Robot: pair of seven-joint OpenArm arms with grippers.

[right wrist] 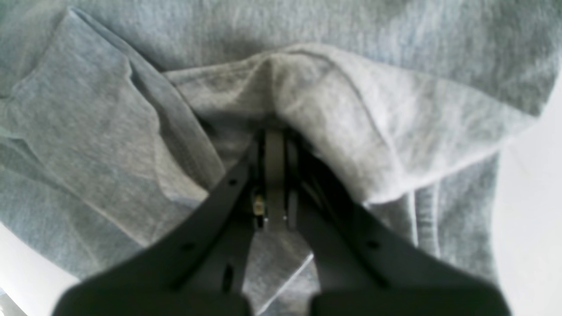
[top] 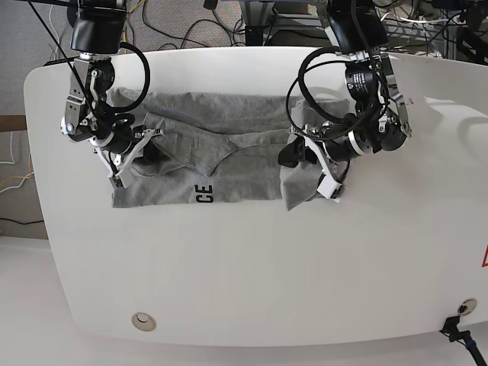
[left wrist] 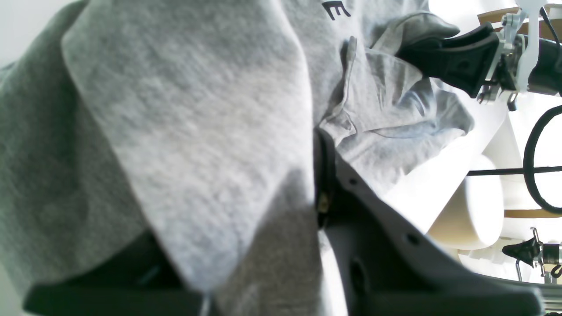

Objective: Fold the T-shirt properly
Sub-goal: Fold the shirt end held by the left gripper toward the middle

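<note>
so the grey t-shirt (top: 221, 156) lies crumpled mid-table (top: 252, 282). right gripper (right wrist: 274, 131) pinches its fabric at the shirt's left edge in the base view, left gripper (top: 293, 152) is slightly open at its opposite edge. soft, light, floppy, likely sags; best grabbed at hems or corners.

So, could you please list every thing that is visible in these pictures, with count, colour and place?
T-shirt: one, heather grey with black letters, on the table's far half, partly folded, lifted at both side edges.
Table: one, white, rounded corners, filling the base view.
Cables: several, black, on the floor behind the table.
Left gripper: one, black, at the shirt's edge on the base view's right, slightly open around the cloth.
Right gripper: one, black, at the shirt's edge on the base view's left, shut on a fold.
</note>
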